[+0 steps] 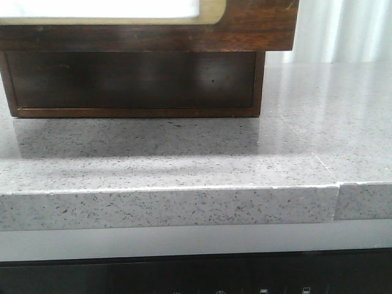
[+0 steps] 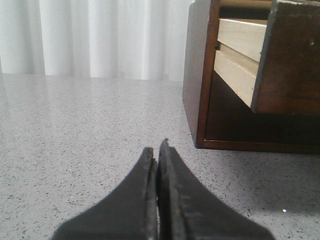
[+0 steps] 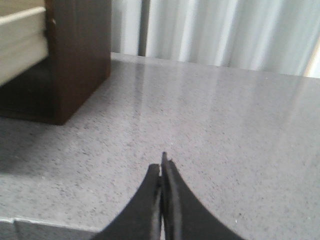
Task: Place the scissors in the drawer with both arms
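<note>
The dark brown wooden drawer point(image 1: 257, 24) stands pulled out of its cabinet point(image 1: 135, 82) at the back of the grey speckled counter; its front shows a cream-rimmed pale panel point(image 1: 104, 9). In the left wrist view the drawer point(image 2: 292, 60) juts out with its pale side point(image 2: 240, 55) showing. My left gripper point(image 2: 156, 147) is shut and empty, low over the counter, left of the cabinet. My right gripper point(image 3: 161, 162) is shut and empty, near the counter's front edge, right of the cabinet point(image 3: 75, 55). The scissors are out of view. Neither gripper shows in the front view.
White curtains point(image 2: 100, 35) hang behind the counter. The counter's front edge point(image 1: 184, 205) has a seam point(image 1: 337, 199) at the right. A dark appliance panel point(image 1: 196, 275) lies below it. The open space under the drawer point(image 1: 128, 79) is dark.
</note>
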Controlling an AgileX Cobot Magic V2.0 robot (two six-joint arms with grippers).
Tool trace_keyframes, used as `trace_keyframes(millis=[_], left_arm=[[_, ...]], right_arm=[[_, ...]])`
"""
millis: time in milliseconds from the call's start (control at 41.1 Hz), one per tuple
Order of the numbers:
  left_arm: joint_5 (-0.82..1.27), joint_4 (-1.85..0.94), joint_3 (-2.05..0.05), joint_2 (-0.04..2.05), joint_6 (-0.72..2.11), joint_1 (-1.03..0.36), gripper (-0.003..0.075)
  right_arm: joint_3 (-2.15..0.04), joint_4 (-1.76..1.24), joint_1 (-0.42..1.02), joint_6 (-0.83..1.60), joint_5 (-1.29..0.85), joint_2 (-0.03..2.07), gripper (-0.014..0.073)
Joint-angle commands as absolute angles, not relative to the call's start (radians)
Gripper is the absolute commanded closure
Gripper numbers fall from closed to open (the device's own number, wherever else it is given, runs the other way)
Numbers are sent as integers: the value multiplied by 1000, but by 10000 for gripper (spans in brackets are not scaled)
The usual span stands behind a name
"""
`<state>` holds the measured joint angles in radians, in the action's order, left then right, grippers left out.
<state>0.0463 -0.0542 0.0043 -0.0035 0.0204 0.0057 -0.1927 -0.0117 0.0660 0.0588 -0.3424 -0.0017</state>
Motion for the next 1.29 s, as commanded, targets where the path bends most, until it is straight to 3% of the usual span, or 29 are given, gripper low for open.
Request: trace_keyframes(millis=[0, 243, 1094, 1118, 1264], left_arm=[[-38, -62, 28, -20, 15, 6, 741], [-38, -62, 28, -20, 15, 6, 741], [-38, -62, 28, -20, 15, 6, 741], [-38, -62, 28, -20, 15, 6, 741], [-38, -62, 28, -20, 15, 6, 741]], right_arm=[[-141, 0, 39, 66, -174, -28, 711], [31, -28, 27, 66, 0, -27, 711], [27, -8, 23, -30, 57, -27, 711], [27, -8, 20, -30, 57, -27, 661], [27, -8, 1, -30, 58, -27, 661]])
